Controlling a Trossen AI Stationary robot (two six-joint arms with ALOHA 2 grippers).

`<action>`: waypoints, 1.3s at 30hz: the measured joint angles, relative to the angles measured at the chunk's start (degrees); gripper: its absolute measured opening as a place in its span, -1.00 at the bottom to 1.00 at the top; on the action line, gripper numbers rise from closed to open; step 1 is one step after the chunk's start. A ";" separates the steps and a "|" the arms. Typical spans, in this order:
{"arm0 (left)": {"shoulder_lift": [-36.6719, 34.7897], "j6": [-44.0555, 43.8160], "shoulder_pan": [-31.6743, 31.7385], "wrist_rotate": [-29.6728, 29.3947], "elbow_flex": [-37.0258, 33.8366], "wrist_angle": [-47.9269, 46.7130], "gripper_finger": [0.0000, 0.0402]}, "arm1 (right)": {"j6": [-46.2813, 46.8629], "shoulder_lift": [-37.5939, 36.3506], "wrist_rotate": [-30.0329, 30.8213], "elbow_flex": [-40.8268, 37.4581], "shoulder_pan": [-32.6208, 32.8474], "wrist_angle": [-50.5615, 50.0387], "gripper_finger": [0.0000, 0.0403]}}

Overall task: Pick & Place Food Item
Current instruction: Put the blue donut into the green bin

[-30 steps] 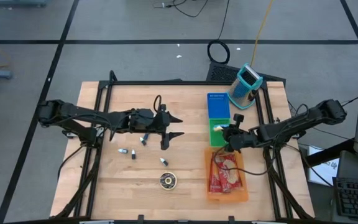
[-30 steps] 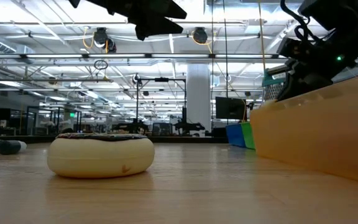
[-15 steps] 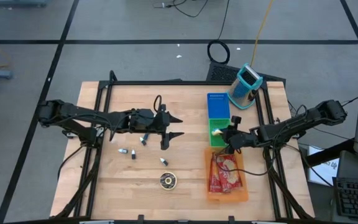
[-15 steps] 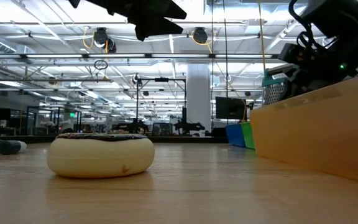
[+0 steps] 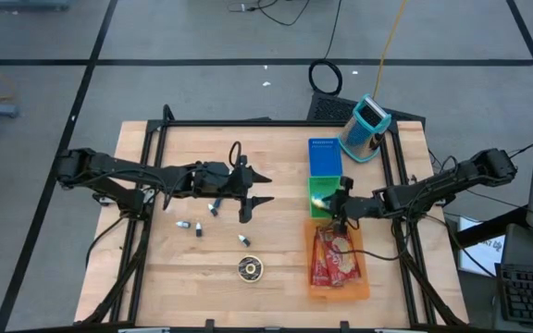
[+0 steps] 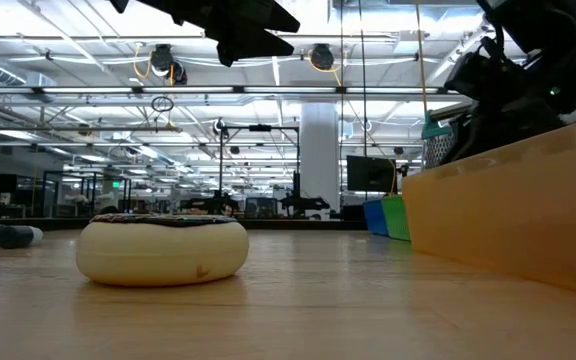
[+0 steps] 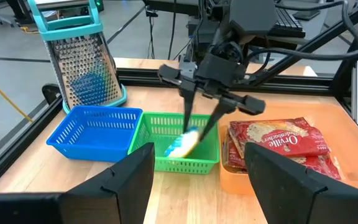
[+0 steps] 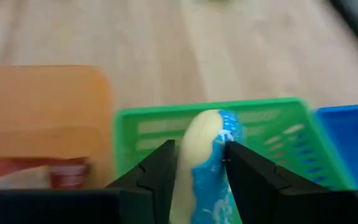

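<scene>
Now right gripper [image 7: 201, 115] over green basket [image 7: 157, 163], jaws parted w/ yellow-blue food item [image 7: 182, 145] between the tips, over basket interior; left gripper [image 5: 259, 188] mid-table, jaws apart, nothing held; donut [image 6: 162, 249] on tabletop.

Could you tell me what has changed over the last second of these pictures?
The right claw has opened its fingers around the yellow-and-blue food item, which now hangs low in the green basket, and the item looks to have dropped slightly. The left claw, donut and orange tray stayed put.
</scene>
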 joint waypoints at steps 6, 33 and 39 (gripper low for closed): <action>0.00 0.00 0.00 0.00 0.00 0.02 0.25 | 2.44 0.01 -5.74 0.00 0.00 0.07 -0.39; 0.00 -0.35 0.00 0.02 0.00 0.04 0.25 | 3.98 -0.48 -2.59 0.07 -1.64 -1.82 -0.41; 0.00 -0.39 -0.02 0.02 0.00 0.05 0.25 | 6.72 -0.48 -2.65 0.07 -1.64 -6.16 -0.42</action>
